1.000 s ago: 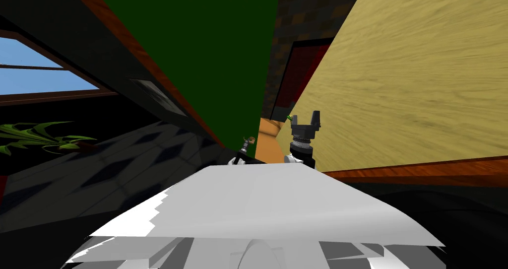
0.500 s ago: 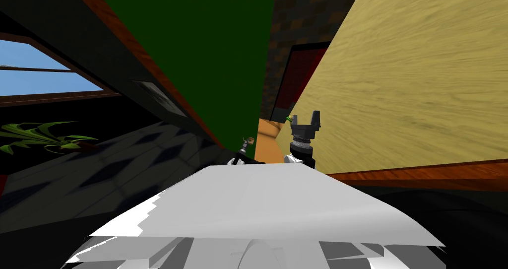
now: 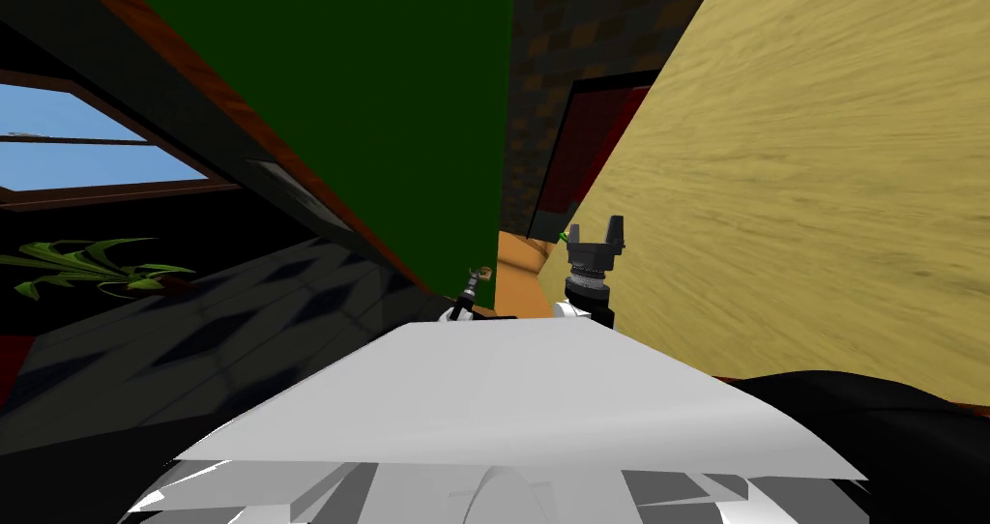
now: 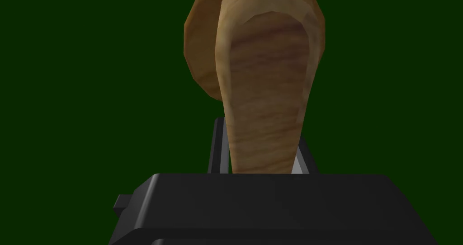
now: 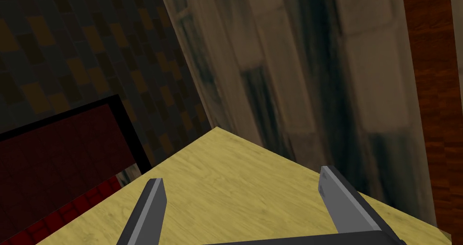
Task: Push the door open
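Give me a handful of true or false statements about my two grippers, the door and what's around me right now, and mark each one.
1. The left gripper is shut on the wooden door handle. True.
2. The door is red. False: it is dark green.
3. The right gripper has its fingers shut on something. False: they stand open and hold nothing.
4. A green plant lies on the robot's left, below a window. True.
5. The right gripper is raised beside a yellow wood-grain surface. True.
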{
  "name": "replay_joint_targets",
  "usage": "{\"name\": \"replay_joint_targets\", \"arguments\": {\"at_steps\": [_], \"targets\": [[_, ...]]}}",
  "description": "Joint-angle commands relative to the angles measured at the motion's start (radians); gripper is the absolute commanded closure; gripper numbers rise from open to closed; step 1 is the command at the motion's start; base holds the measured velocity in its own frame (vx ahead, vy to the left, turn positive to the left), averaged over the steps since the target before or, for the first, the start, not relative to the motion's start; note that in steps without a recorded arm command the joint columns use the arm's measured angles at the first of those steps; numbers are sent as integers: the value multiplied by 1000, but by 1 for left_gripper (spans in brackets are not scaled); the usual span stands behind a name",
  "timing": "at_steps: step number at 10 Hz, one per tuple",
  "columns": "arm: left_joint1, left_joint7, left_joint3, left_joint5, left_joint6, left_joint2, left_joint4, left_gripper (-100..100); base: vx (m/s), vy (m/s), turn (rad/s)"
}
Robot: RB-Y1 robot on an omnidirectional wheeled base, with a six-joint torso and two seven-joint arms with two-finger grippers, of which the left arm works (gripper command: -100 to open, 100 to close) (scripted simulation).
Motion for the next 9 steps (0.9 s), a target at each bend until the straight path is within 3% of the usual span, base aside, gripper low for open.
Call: {"name": "replay_joint_targets", "arguments": {"at_steps": [1,3,5,9], "targets": [[-25,5,28,10,-14,19,24,100,169,-131,33],[-28,-1,58,19,-16,26,29,100,157,-144,61],[-29,-2,66,21,-16,27,30,100,118,-86,34],[-34,-14,129,39,-19,28,41,100,146,-136,77]]}}
